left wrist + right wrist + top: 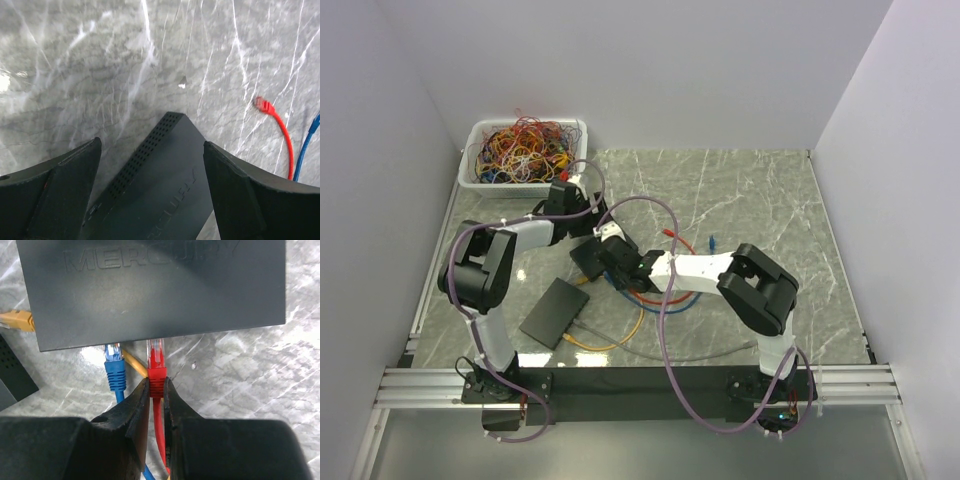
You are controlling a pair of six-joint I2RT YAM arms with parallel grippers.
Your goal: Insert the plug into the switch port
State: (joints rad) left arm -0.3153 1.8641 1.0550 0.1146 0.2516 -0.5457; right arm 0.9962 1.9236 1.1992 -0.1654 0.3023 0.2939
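My right gripper (156,390) is pinched narrow on the red plug (156,371), whose tip is at the front edge of the black switch (150,290) on the table (240,370), just beside a blue plug (114,367). My left gripper (151,150) is wide open over the switch's corner.

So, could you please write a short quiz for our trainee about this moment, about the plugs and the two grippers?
1. Which colour is the plug that the right gripper pinches? A blue, B red, C yellow.
2. True or false: the left gripper is shut on the switch.
3. Fill in: in the right wrist view, the blue plug lies to the ___ of the red plug.

Key: 1 B. 2 false, its jaws stand open. 3 left.
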